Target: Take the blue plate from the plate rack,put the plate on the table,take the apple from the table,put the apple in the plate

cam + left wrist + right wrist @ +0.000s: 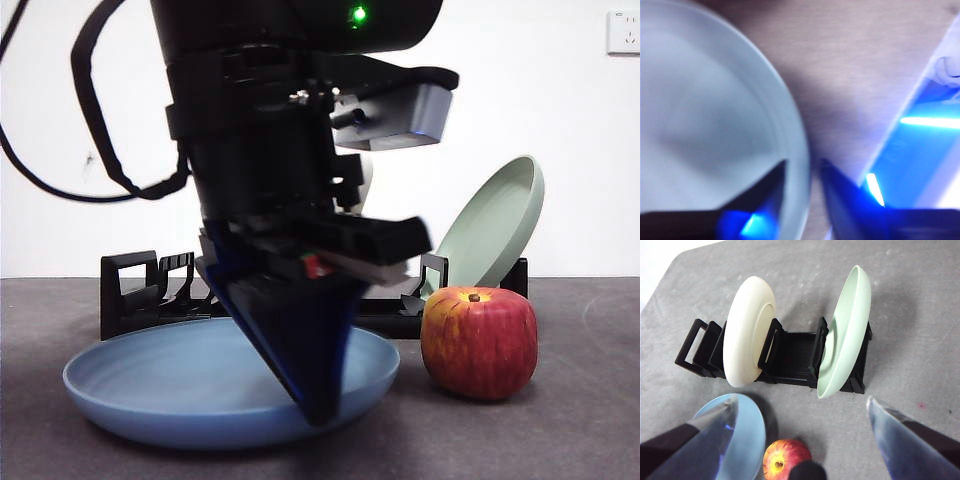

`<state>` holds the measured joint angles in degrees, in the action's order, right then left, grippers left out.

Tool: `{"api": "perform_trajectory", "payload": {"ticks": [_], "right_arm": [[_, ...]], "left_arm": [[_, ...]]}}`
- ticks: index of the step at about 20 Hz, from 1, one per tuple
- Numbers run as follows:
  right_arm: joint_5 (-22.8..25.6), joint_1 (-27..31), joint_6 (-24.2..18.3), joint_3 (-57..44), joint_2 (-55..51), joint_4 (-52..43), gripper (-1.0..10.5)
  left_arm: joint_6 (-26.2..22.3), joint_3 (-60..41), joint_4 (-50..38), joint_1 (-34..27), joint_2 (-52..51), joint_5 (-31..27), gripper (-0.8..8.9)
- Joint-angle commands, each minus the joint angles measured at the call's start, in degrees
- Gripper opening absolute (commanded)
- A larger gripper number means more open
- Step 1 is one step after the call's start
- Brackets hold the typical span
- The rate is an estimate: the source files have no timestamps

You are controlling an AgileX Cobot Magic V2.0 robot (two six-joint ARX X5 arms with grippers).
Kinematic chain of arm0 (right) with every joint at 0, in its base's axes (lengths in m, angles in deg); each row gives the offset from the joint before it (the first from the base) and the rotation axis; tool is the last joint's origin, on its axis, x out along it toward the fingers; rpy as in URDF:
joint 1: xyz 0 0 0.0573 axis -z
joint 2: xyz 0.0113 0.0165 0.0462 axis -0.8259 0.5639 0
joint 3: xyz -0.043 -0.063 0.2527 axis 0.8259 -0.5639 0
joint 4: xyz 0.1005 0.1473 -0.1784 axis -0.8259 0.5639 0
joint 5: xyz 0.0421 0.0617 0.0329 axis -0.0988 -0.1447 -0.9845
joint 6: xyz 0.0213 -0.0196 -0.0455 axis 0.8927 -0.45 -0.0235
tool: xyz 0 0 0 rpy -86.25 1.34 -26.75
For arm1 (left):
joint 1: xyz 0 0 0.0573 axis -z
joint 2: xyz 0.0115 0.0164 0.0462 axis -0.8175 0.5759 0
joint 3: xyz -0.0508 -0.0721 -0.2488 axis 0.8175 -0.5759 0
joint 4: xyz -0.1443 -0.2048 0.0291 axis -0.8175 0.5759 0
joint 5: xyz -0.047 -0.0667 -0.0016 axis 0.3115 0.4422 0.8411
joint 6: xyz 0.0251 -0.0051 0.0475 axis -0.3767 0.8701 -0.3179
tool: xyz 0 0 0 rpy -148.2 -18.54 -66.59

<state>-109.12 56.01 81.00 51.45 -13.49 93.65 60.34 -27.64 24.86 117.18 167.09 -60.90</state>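
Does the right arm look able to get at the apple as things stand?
Probably yes. The right gripper hangs open above the apple, nothing covering it. The left gripper is on the blue plate beside it, close but apparently clear.

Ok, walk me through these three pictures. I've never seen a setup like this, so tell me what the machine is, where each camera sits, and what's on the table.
This is a robot with two arms, each ending in a two-jawed gripper. One picture looks level across the table; the other two come from cameras on the wrists.

In the front picture the big dark shape is the left gripper, its jaws straddling the rim of the blue plate, which lies flat on the table. The left wrist picture is blurry, so whether it grips is unclear.

The apple stands beside the plate. Behind is the plate rack, holding a cream-white plate and a pale green plate.

The right gripper hangs open above, holding nothing.
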Motion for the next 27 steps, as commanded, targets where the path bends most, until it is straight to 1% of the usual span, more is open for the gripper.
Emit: {"api": "perform_trajectory", "payload": {"ticks": [1, 3, 5, 7, 8, 9, 10, 11, 12, 13, 15, 16, 18, 19, 24, 26, 27], "right_arm": [[-0.28, -0.15, 0.37, 0.07, -0.02, -0.31, 4.4], [-0.28, -1.33, 0.35, 0.07, -0.02, 0.09, 4.4], [-0.28, -4.48, 0.28, 0.07, -0.02, 1.01, 4.4], [-0.09, -9.2, 0.02, 0.07, 0.0, 1.53, 4.4], [0.33, -12.44, 0.04, 0.07, 0.07, 2.12, 4.4], [1.81, -15.04, 0.09, 0.07, 0.15, 2.82, 4.4], [5.53, -17.92, 0.09, 0.07, 0.2, 3.91, 4.4], [9.53, -20.11, 0.07, 0.07, 0.35, 4.9, 4.4], [13.16, -22.36, 0.07, 0.07, 0.81, 5.73, 4.4], [15.21, -24.41, 0.09, 0.07, 1.64, 6.4, 4.4], [17.49, -27.56, 0.11, 0.04, 4.48, 6.56, 4.4], [19.41, -28.92, 0.11, 0.04, 6.64, 6.49, 4.4], [21.29, -31.26, 0.11, 0.04, 11.82, 6.36, 4.4], [21.31, -31.98, 0.11, 0.04, 14.75, 6.03, 4.4], [21.79, -32.41, 0.09, 0.04, 28.5, 2.47, 4.4], [25.24, -32.41, 0.09, 0.04, 32.98, 2.34, 4.4], [25.42, -32.41, 0.09, 0.04, 34.51, 2.38, 4.4]], "left_arm": [[-0.09, -0.24, -1.81, 0.17, 0.11, 2.19, 5.03], [0.44, 1.05, -1.2, 0.15, -1.03, 2.12, 5.03], [0.42, 3.41, 0.02, 0.13, -4.2, 1.16, 5.03], [0.2, 6.25, 1.44, -0.11, -9.92, -3.61, 5.03], [0.09, 7.91, 2.36, -0.55, -13.75, -7.17, 5.02], [0.11, 9.16, 3.28, -1.03, -17.18, -9.99, 5.02], [0.13, 10.47, 4.15, -1.75, -21.57, -12.55, 5.02], [0.13, 11.47, 4.57, -2.47, -25.29, -13.94, 5.02], [0.13, 12.31, 4.46, -3.34, -29.42, -14.58, 5.02], [0.13, 13.05, 4.15, -4.33, -33.35, -14.58, 5.01], [0.15, 14.4, 3.96, -6.25, -40.09, -14.6, 4.99], [0.13, 15.19, 4.02, -7.21, -42.88, -14.6, 4.99], [0.0, 16.04, 4.02, -8.52, -46.82, -14.62, 4.99], [-0.28, 16.24, 4.07, -8.94, -48.37, -14.97, 4.99], [-0.24, 16.26, 6.67, -9.22, -51.82, -15.61, 4.99], [-0.24, 16.26, 8.59, -9.22, -51.8, -15.61, 4.99], [-0.17, 16.24, 9.2, -9.22, -51.78, -15.61, 4.99]]}}
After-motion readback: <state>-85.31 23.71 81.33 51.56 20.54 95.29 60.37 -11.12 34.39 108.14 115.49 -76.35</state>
